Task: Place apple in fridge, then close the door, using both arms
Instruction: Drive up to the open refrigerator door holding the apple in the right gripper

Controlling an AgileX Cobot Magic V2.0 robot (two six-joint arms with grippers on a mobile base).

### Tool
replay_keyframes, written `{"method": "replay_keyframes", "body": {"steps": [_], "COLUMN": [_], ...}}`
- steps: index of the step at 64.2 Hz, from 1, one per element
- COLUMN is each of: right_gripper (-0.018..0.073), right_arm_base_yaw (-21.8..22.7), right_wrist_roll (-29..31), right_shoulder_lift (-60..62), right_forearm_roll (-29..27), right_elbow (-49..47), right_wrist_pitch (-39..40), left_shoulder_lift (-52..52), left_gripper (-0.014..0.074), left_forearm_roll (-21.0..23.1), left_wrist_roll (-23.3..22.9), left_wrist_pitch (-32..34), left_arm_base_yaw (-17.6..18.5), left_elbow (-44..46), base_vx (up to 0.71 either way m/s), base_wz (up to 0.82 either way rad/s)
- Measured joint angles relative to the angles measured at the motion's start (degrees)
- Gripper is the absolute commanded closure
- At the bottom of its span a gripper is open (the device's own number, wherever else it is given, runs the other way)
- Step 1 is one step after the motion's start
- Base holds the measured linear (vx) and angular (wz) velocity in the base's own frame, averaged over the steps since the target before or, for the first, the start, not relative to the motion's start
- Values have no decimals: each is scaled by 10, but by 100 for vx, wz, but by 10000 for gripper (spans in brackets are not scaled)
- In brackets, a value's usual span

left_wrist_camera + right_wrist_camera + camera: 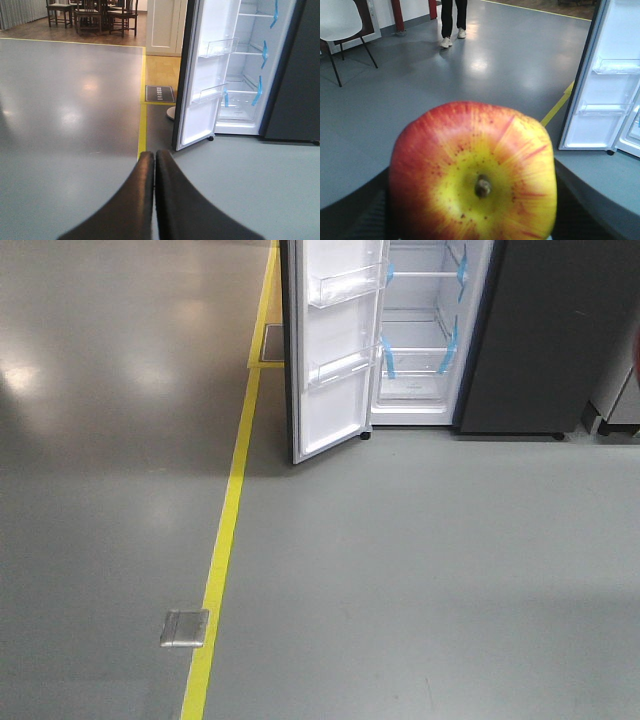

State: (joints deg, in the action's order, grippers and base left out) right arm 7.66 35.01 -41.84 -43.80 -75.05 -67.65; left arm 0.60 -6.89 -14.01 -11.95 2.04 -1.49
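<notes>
- The apple, red with a yellow patch round its stem, fills the right wrist view. It is clamped stem-outward between the dark fingers of the right claw.
- The left claw has its fingers pressed together on nothing and points at the floor ahead.
- The fridge stands well apart from both claws, showing white shelves and blue tape strips. The door is swung wide to the left, with clear bins on its inner face.
- The step in hand looks like the carry toward the fridge; placing has not begun.
- The next move calls for closing that distance, steering the right arm past the door's edge onto a shelf, and letting go. The left arm would then get behind the door and push.
- The glossy grey floor carries a yellow line and a metal floor plate.
- Farther out are dark wooden chairs, a white chair and a person's legs.
</notes>
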Motion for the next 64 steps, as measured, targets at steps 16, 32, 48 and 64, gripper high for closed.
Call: {"method": "replay_keyframes", "body": {"steps": [16,32,48,64], "right_gripper": [564,564,564,564], "right_arm_base_yaw": [0,0,0,0], "right_wrist_roll": [0,0,0,0], "right_shoulder_lift": [0,0,0,0], "right_forearm_roll": [0,0,0,0], "right_elbow": [0,0,0,0], "right_wrist_pitch": [0,0,0,0], "left_shoulder_lift": [0,0,0,0], "left_gripper": [603,603,603,603], "left_forearm_roll": [0,0,0,0], "left_wrist_roll": [0,0,0,0], "left_wrist_pitch": [0,0,0,0], "left_arm_base_yaw": [0,0,0,0], "left_elbow": [0,0,0,0], "base_vx": [29,28,27,26], "base_wz": [-2,-3,-3,-3]}}
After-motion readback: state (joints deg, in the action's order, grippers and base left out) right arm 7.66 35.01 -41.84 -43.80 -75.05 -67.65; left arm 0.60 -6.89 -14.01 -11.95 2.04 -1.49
